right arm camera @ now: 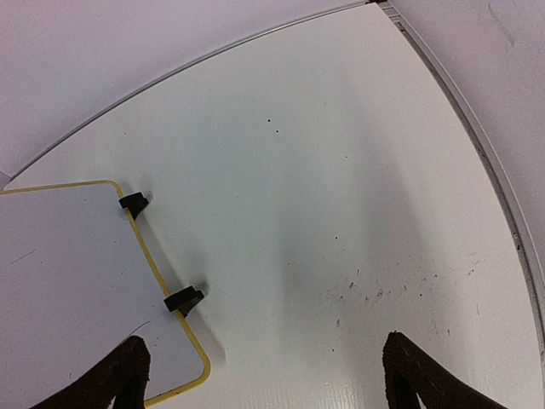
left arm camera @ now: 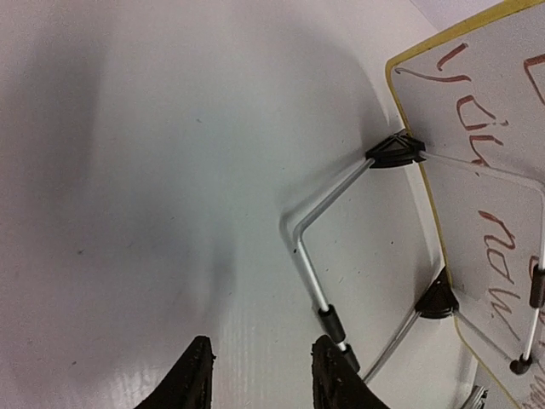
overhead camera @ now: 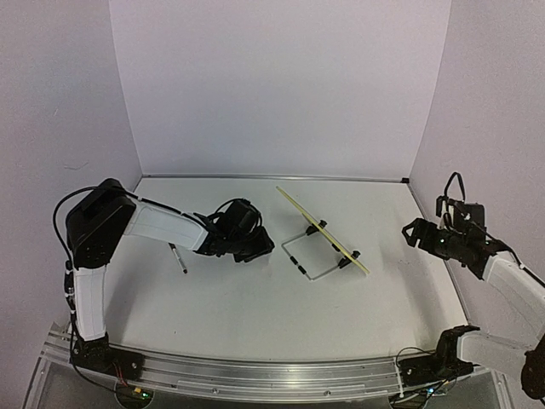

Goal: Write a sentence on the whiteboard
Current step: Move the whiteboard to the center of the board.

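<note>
The whiteboard [overhead camera: 324, 228] stands tilted on its wire stand [overhead camera: 308, 260] at mid-table, edge-on from above. In the left wrist view the whiteboard [left arm camera: 485, 179] shows its stand side with reddish-brown handwriting [left arm camera: 450, 64]; whether this is the sentence I cannot tell. The right wrist view shows the whiteboard's [right arm camera: 68, 290] other face, blank but for faint marks. My left gripper [overhead camera: 258, 247] [left arm camera: 264, 345] is low by the stand [left arm camera: 306, 256], jaws apart with nothing between, its right finger next to a black sleeve. My right gripper [overhead camera: 415, 232] [right arm camera: 264, 354] hovers wide open by the table's right edge.
A slim marker [overhead camera: 177, 258] lies on the table left of my left gripper, under that arm. Black clips [right arm camera: 183, 299] hold the board's yellow frame. The table's back and right edges meet pale walls [overhead camera: 281, 85].
</note>
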Action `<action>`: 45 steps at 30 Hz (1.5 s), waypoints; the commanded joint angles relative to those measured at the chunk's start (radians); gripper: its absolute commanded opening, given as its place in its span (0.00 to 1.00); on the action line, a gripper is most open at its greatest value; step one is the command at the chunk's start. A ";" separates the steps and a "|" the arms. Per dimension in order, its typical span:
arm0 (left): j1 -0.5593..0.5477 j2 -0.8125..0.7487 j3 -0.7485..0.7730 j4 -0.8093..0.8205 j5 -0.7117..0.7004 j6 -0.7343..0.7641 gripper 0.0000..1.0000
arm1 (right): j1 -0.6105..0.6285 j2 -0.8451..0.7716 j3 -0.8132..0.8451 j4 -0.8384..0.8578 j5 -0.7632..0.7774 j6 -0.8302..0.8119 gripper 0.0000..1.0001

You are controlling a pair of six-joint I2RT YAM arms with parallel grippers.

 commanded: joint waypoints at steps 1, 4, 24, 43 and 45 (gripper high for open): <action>-0.013 0.094 0.101 0.075 0.059 -0.055 0.36 | 0.003 -0.016 -0.009 0.008 0.000 -0.003 0.91; -0.015 0.147 0.137 0.115 0.104 -0.064 0.35 | 0.004 -0.013 -0.013 0.009 0.002 -0.005 0.91; -0.023 0.278 0.233 0.075 0.075 -0.084 0.22 | 0.003 -0.009 -0.013 0.009 0.005 0.006 0.92; -0.015 0.337 0.262 -0.067 0.000 -0.047 0.00 | 0.003 -0.047 -0.009 -0.019 -0.073 0.001 0.92; -0.007 0.334 0.255 -0.078 -0.002 -0.028 0.00 | 0.003 -0.043 -0.007 -0.019 -0.102 0.000 0.92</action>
